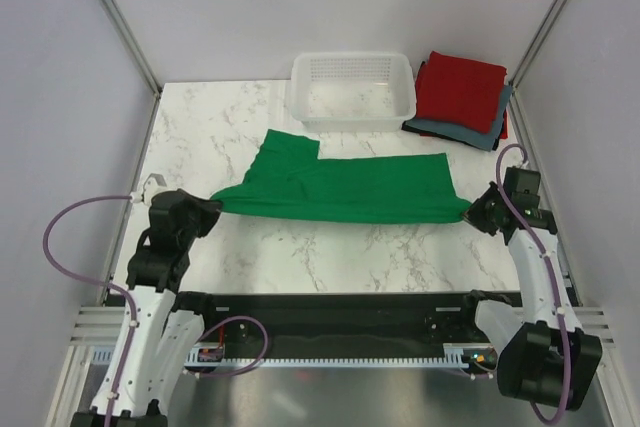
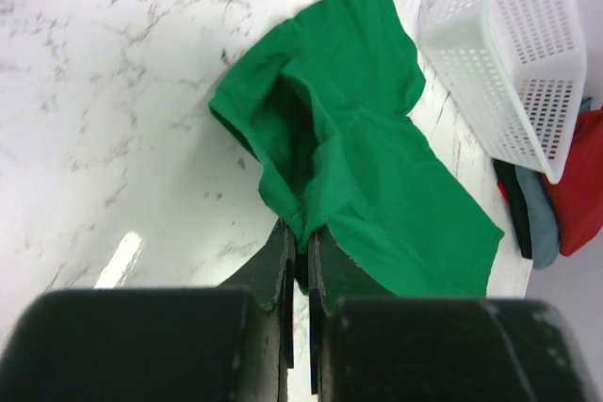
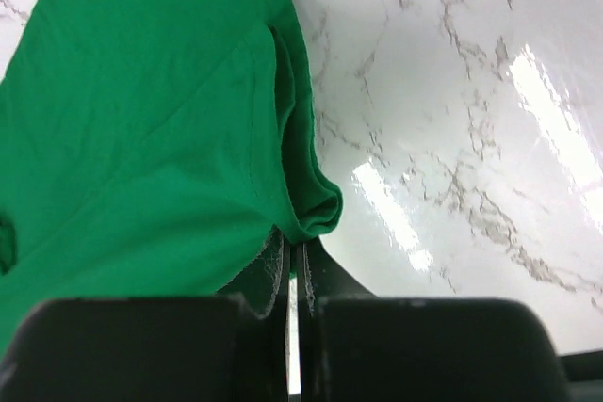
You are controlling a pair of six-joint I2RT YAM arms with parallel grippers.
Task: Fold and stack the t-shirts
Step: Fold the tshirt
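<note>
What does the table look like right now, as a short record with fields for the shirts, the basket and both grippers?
green t-shirt: stretched across mid-table between the grippers
left gripper: shut on the shirt's left end
right gripper: shut on the shirt's right end
folded stack: red on grey-blue, right of the basket
basket: white mesh, behind the green shirt, nothing seen inside

Plain bright green shirt [image 1: 340,187] across a white table [image 1: 300,247] veined in grey.
Upper right of the frame: a red shirt [image 1: 460,87] on top of a grey-blue shirt [image 1: 465,134]; left of them, a white basket [image 1: 350,115] with a fine mesh of holes.
</note>
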